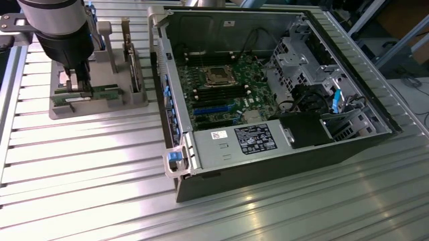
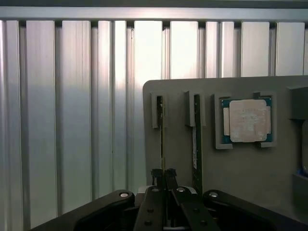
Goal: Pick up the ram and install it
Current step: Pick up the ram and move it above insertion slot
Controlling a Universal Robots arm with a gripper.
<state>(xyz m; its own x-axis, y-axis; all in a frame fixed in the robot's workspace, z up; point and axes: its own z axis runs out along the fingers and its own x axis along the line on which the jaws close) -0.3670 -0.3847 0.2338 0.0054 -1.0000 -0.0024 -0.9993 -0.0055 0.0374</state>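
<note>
End effector (image 2: pixel 163 174) nrly shut, pinching ram (image 2: pixel 162 144) in gray holder (image 2: pixel 250 178).

Open computer case (image 1: pixel 282 173) and grey tray (image 2: pixel 250 173) — processor (image 2: pixel 247 120) inside — sit on slatted table (image 1: pixel 87 165).

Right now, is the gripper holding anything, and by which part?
Yes. The gripper is shut on the ram stick, pinching its thin upper edge. The stick stands on edge in a slot of the gray holder.
</note>
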